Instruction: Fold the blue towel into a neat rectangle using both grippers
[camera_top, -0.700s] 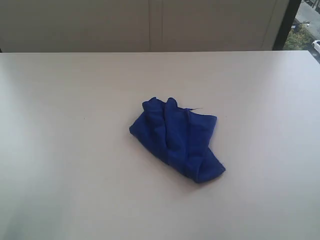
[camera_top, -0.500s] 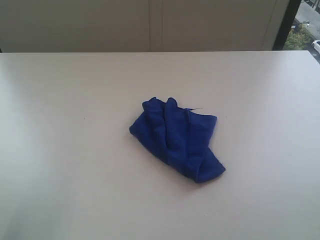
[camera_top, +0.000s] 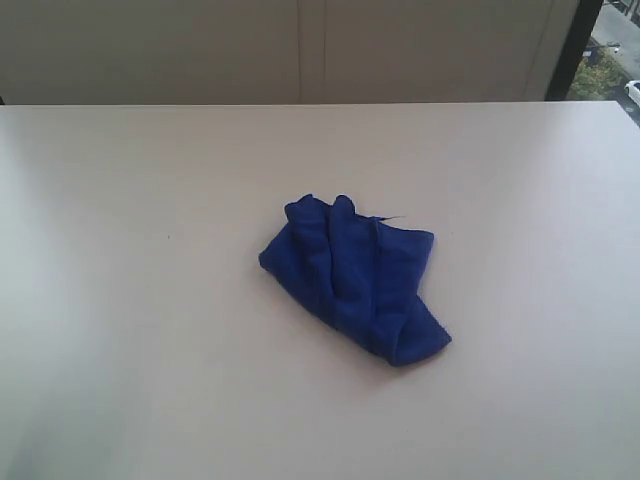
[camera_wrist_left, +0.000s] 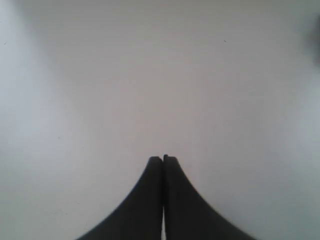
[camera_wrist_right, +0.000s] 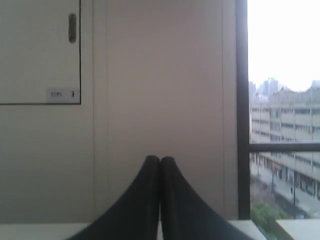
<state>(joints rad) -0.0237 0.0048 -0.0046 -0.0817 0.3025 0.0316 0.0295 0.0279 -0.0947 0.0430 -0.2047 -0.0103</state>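
The blue towel (camera_top: 355, 278) lies crumpled in a bunched heap near the middle of the pale table (camera_top: 130, 300) in the exterior view. Neither arm shows in that view. In the left wrist view my left gripper (camera_wrist_left: 163, 159) is shut, its black fingers pressed together over bare tabletop with nothing between them. In the right wrist view my right gripper (camera_wrist_right: 160, 160) is also shut and empty, pointing level toward the wall beyond the table. The towel's edge appears at the upper right of the left wrist view, but not in the right wrist view.
A beige panelled wall (camera_top: 300, 50) runs behind the table's far edge. A dark window frame (camera_wrist_right: 242, 110) with buildings outside stands at the right end of that wall. The table's far right corner (camera_top: 610, 105) lies near the window.
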